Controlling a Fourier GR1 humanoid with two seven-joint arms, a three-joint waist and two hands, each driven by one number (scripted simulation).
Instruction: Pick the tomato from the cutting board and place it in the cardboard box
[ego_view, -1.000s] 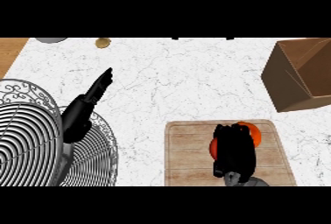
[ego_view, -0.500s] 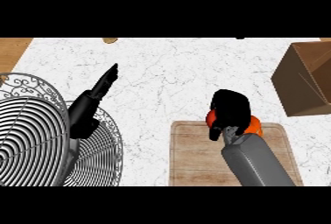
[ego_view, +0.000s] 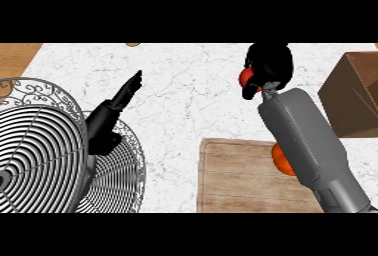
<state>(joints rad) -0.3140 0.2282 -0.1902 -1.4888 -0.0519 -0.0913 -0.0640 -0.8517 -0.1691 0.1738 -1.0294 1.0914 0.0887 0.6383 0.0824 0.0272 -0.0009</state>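
Observation:
My right hand (ego_view: 269, 61) is raised over the white counter, beyond the wooden cutting board (ego_view: 236, 175), fingers curled round a red tomato (ego_view: 246, 76) that shows at the hand's left side. The open cardboard box (ego_view: 356, 95) stands to the hand's right at the view's edge, a short gap away. An orange round shape (ego_view: 280, 160) shows on the board's right part, mostly hidden behind my right forearm. My left hand (ego_view: 124, 95) rests at the left with straight fingers pointing away and holds nothing.
A round wire basket (ego_view: 44, 150) fills the lower left, under my left forearm. A small brown object (ego_view: 133, 44) lies at the counter's far edge. Bare wood (ego_view: 15, 57) shows at the top left corner.
My right hand has lifted off the cutting board and moved away from me and towards the box, carrying the tomato. The left hand has stayed where it was.

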